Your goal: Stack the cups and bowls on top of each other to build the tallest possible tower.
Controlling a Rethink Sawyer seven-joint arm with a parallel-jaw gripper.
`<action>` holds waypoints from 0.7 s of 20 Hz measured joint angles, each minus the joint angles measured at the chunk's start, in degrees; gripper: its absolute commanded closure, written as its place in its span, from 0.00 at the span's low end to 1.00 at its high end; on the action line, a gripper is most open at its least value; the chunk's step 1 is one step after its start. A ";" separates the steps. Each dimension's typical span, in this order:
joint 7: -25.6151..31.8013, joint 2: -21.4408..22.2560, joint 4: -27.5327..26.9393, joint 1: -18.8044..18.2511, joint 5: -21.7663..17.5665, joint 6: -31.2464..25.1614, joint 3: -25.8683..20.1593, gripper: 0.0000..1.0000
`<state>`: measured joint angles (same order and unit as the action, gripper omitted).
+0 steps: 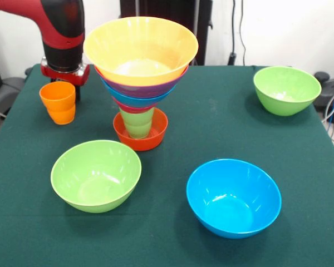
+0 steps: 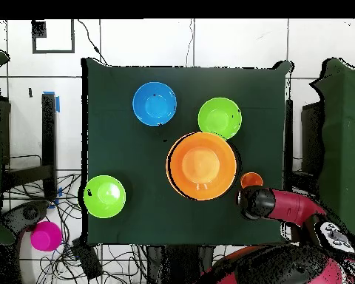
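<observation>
The small glossy orange plastic cup [image 1: 58,102], light, stiff and slippery, stands on the green tabletop [image 1: 222,128] beside the tower [image 1: 140,78]; grip across its rim; the pincer's state I cannot tell.

- One tower [image 1: 139,78] stands on the table, and it is the landmark here.
- In the tower, six pieces show: a red-orange bowl [image 1: 140,139] at the base, one light green cup [image 1: 137,122], then pink, blue and purple bowls, and one very large yellow bowl [image 1: 140,47] on top.
- Loose cups: one, the orange cup [image 1: 58,102], left of the tower in the front view.
- Loose lime green bowls: two, one [image 1: 96,175] in front-left of the tower, one [image 1: 286,90] far right.
- Loose blue bowls: one [image 1: 233,197], in front-right of the tower.
</observation>
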<state>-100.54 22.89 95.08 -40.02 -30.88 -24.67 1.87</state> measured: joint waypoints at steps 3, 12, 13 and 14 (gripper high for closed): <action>0.00 0.42 0.00 0.47 -0.01 0.00 0.86 0.00; 0.00 4.86 0.14 1.09 0.42 -0.80 2.37 0.00; 0.00 5.14 0.14 1.11 0.49 -0.97 2.41 0.00; 0.00 5.78 0.17 1.12 0.67 -1.35 2.47 0.00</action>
<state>-100.54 28.67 95.25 -38.89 -30.21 -26.02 4.34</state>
